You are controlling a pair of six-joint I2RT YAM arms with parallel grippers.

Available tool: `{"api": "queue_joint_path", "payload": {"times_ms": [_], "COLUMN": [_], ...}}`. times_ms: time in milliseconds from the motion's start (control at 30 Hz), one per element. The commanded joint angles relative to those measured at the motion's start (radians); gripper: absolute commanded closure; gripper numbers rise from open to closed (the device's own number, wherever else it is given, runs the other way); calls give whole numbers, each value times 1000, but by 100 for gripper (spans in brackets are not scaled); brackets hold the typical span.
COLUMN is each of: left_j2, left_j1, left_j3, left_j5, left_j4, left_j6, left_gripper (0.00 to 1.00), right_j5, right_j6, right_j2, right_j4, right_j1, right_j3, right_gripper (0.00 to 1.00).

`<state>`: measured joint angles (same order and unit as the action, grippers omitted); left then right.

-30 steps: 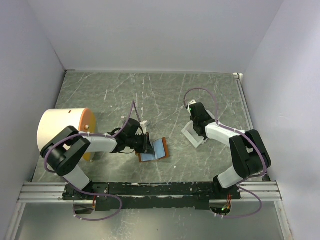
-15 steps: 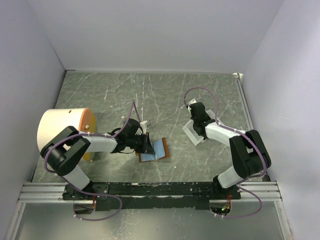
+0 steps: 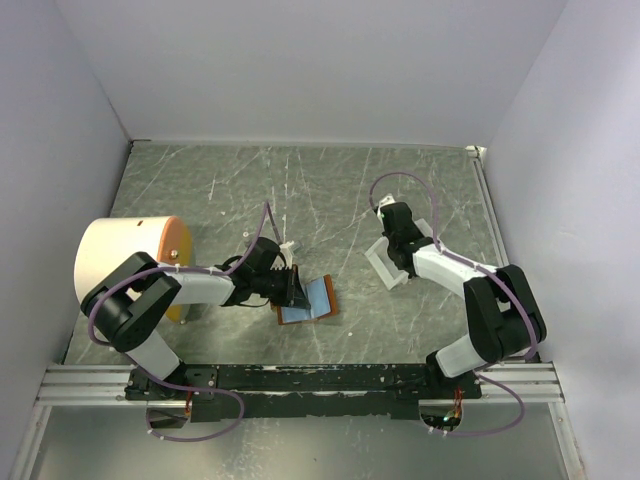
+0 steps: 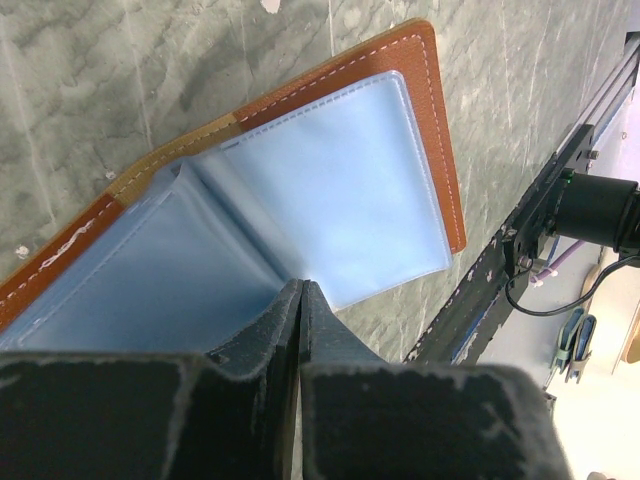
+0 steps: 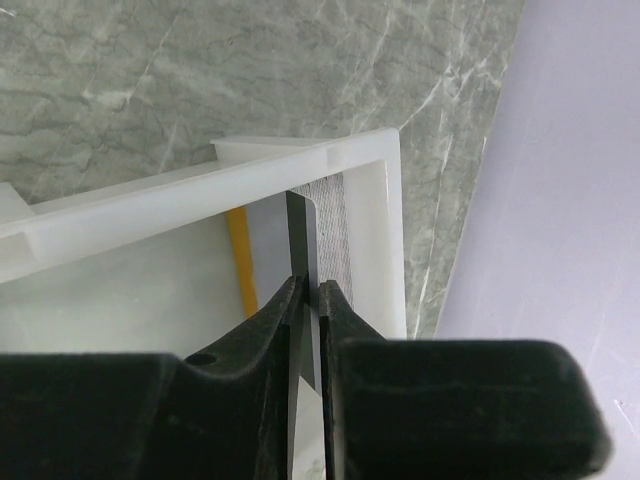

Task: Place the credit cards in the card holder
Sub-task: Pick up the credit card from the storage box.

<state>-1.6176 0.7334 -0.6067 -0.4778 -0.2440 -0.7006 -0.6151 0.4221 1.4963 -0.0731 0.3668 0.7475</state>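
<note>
The card holder (image 3: 318, 297) lies open on the table, brown leather outside and light-blue lining up, and fills the left wrist view (image 4: 340, 190). My left gripper (image 3: 293, 287) is shut at its left half, the fingertips (image 4: 302, 287) pinching the raised blue lining flap. My right gripper (image 3: 386, 248) is over the white tray (image 3: 384, 268). In the right wrist view it (image 5: 312, 287) is shut on a dark credit card (image 5: 301, 230) held edge-on inside the tray (image 5: 300, 165). An orange card edge (image 5: 240, 262) shows beside it in the tray.
A large white and orange cylinder (image 3: 130, 262) lies at the left, next to the left arm. The right wall (image 5: 560, 160) is close behind the tray. The metal rail (image 3: 300, 378) runs along the near edge.
The right gripper has shifted slightly away from the bases with the dark card, and the white tray has shifted a little with it. The left gripper and card holder have not moved.
</note>
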Motion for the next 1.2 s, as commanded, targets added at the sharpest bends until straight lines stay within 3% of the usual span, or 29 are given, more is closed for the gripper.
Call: {"api": "queue_joint_path", "payload": {"times_ms": [0, 200, 600, 867, 1167], "left_j2": [7, 9, 15, 48, 62], "left_j1": [-4, -4, -4, -3, -4], "left_j3": [8, 8, 3, -11, -28], "left_j5": [-24, -19, -3, 33, 69], "left_j4": [-46, -43, -36, -2, 33], "left_j6": [-2, -2, -5, -2, -5], "left_gripper": [88, 88, 88, 88, 88], "right_j5": [-16, 13, 189, 310, 396], "right_j6": [-8, -42, -148, -349, -731], "right_j2": [-27, -47, -158, -260, -313], "right_j4": [-16, -95, -305, -414, -555], "right_j1": [0, 0, 1, 13, 24], "right_j3": [41, 81, 177, 261, 357], "right_gripper": [91, 100, 100, 100, 100]}}
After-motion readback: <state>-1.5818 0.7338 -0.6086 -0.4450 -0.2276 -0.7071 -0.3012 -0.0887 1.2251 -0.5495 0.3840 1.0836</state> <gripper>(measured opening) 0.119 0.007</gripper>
